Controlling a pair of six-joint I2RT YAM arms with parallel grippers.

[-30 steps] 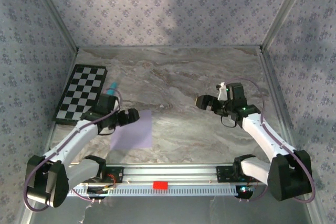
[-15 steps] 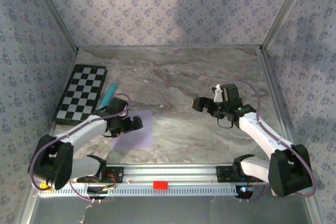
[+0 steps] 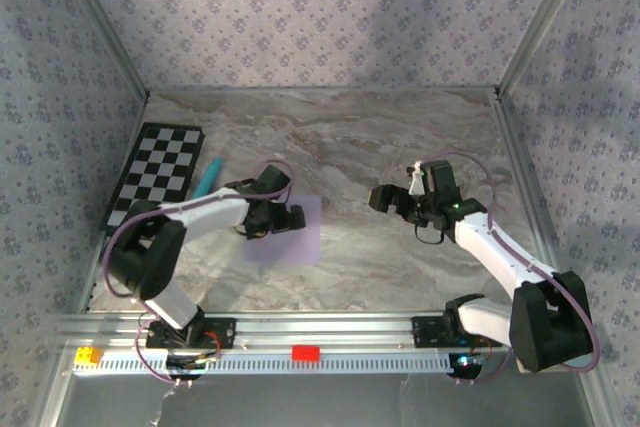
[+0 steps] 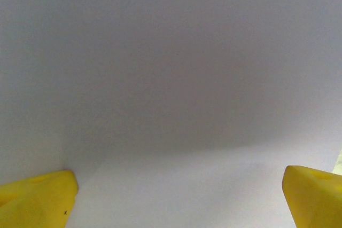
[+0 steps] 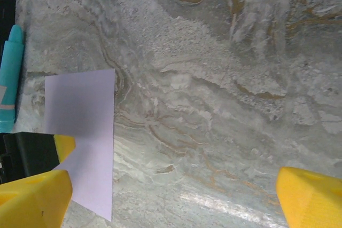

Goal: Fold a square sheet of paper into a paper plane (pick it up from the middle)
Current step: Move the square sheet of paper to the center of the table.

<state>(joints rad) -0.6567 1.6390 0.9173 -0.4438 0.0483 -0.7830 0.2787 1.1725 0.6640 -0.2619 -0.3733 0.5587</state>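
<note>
— Where has the square sheet of paper [image 3: 302, 239] got to?
— It lies flat on the marble counter [image 3: 400, 127], a little left of the middle. The left arm [image 3: 200, 212] stretches over it from the left side, and its jaws hang above the sheet's left part, spread wide and gripping nothing.
— You're sure they're wide?
— From the left wrist, a yellow fingertip [image 4: 37, 198] sits in each lower corner, with plain lilac paper between them. Whether the tips touch the sheet, I can't tell.
— And the other arm?
— The right arm [image 3: 490, 242] bends in toward the middle. Its jaws are over bare marble, well apart from the sheet, and they too are wide and empty. Its camera looks across at the sheet's right edge.
— Anything else on there?
— A teal pen [image 3: 207, 179] lies just beside the checkered board [image 3: 155, 172] at the far left. Neither touches the paper, though the pen is the nearer of the two.
</note>
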